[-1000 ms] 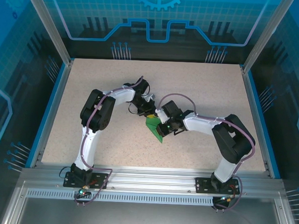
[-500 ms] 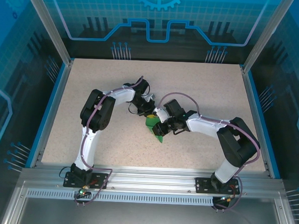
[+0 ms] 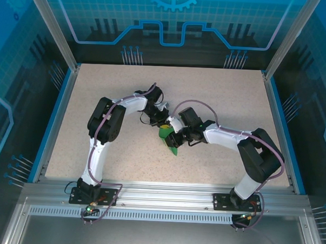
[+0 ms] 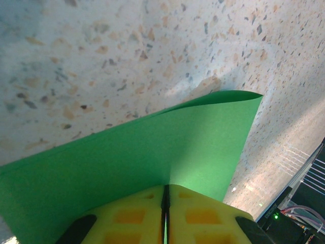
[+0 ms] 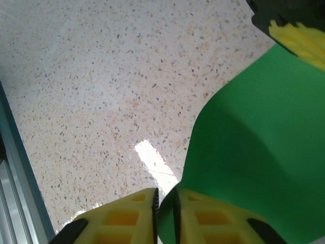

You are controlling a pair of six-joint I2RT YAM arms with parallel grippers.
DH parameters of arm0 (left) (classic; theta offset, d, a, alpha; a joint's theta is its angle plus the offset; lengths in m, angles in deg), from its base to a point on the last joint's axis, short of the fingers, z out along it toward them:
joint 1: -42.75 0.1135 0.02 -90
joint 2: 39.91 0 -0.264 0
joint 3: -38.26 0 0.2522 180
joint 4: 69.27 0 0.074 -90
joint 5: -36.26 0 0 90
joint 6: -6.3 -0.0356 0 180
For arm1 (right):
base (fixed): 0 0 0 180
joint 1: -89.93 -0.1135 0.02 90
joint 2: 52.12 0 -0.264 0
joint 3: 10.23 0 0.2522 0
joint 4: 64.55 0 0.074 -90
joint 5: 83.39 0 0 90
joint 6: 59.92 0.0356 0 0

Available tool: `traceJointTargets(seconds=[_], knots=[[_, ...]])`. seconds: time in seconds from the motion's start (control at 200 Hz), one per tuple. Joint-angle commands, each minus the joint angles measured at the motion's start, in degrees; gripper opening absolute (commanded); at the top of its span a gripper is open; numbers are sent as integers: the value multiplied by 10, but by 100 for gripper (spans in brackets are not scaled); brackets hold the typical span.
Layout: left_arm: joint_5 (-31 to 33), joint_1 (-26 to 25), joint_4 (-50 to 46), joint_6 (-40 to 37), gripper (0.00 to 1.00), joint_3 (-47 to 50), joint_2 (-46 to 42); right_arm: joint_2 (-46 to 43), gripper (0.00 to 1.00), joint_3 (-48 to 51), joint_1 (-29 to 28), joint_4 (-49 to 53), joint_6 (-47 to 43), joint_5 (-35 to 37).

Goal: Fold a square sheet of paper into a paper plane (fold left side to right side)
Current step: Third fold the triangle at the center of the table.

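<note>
Sheet (image 3: 170, 140), folded narrow, hangs over the bench (image 3: 223, 103) between both hands: we see the left hand (image 4: 166, 189) clenched on its far end, the right hand (image 5: 165, 197) pinching its left edge; its long axis runs far to near.

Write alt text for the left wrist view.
The left pincer, its yellow fingers shut, grips the near edge of a green paper sheet. The sheet's far edge curls up over a speckled table.
</note>
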Motion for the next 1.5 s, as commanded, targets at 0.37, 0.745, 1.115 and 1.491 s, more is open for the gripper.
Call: traceJointTargets(seconds=[0.37, 0.745, 1.115, 1.491], knots=[[15, -9, -31, -10, 11, 15, 30, 6, 1, -8, 17, 40, 0, 38], [15, -9, -34, -11, 11, 13, 33, 41, 2, -29, 28, 67, 19, 95], [15, -10, -35, -11, 11, 12, 37, 54, 2, -38, 31, 74, 25, 116], [15, -11, -37, -11, 11, 10, 38, 66, 2, -46, 33, 84, 34, 141]])
